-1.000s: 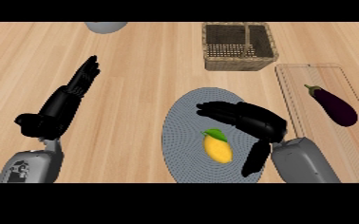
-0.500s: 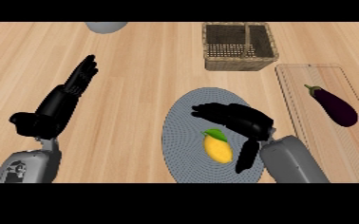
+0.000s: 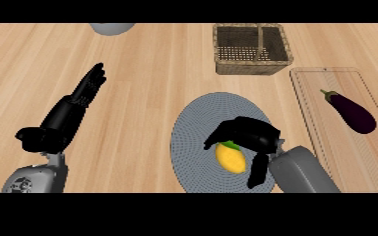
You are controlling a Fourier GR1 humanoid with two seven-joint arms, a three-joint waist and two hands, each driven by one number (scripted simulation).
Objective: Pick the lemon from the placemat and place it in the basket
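The right hand (image 3: 251,135) curls its fingers over the lemon (image 3: 231,160), thumb alongside, on the grey placemat (image 3: 193,145). The left hand (image 3: 65,117) rests open, fingers straight, at left. Farther off sits the wicker basket (image 3: 251,69).
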